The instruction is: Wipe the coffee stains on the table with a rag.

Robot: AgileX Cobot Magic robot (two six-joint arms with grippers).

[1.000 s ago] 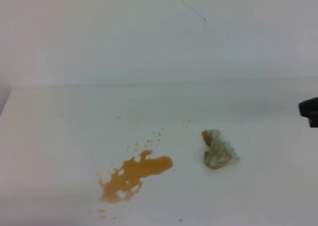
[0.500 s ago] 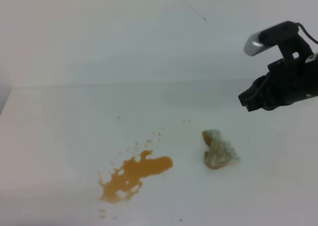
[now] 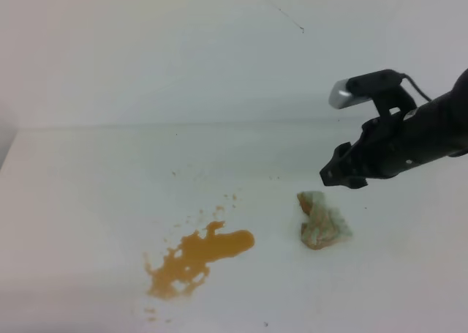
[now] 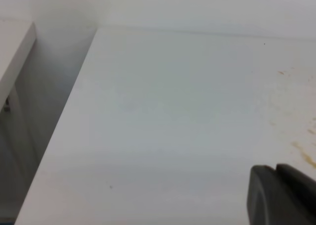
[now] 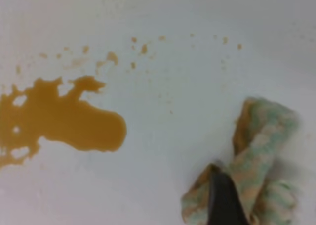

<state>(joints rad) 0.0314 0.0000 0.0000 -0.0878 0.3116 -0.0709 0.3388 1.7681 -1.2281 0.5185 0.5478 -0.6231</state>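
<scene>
Ragged orange-brown coffee blotch (image 3: 196,259) with small specks is sitting front-left of centre on the plain white desk (image 3: 88,201). Lumpy pale green-and-tan cloth rag (image 3: 320,220) is lying well apart to its right — not touching it. Black right hand (image 3: 344,173) is hovering just above the rag, empty; can't tell its jaw gap. Left hand (image 4: 281,195) is showing only as a dark edge over bare desk — state unreadable.

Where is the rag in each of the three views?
Exterior high: the rag lies right of centre on the table.
Left wrist: not in it.
Right wrist: the rag is at lower right.
Shared landmark: the coffee stain, left of the rag in both views.
</scene>
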